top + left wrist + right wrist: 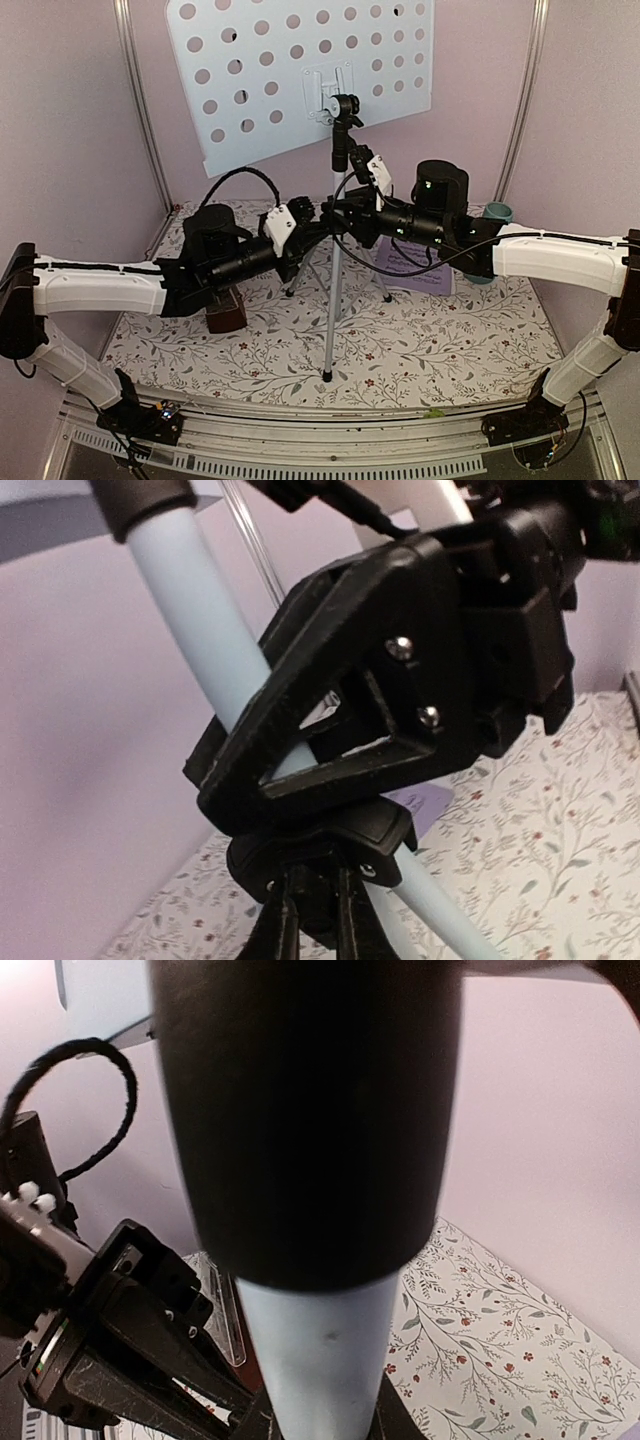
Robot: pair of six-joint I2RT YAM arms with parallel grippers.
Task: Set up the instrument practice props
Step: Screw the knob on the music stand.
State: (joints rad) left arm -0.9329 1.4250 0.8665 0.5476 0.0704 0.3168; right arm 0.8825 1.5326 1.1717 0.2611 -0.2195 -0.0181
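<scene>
The music stand has a pale-blue perforated desk (300, 70) up at the back, a pole (333, 290) and silver tripod legs on the floral mat. My left gripper (318, 228) is shut on the stand's black collar (330, 840) from the left. My right gripper (346, 212) is clamped on the pale-blue pole (190, 610) just above it, from the right. In the right wrist view the pole (320, 1360) shows at the lower middle below a black sleeve (300, 1110). A lilac sheet-music page (412, 268) lies flat behind the stand. The dark-red-brown metronome (226, 312) stands under my left forearm.
A teal cup (497, 212) stands at the back right, beside my right arm. The stand's front leg ends at a foot (327, 377) near the mat's front edge. Pink walls and metal posts (140, 100) close in the sides and back.
</scene>
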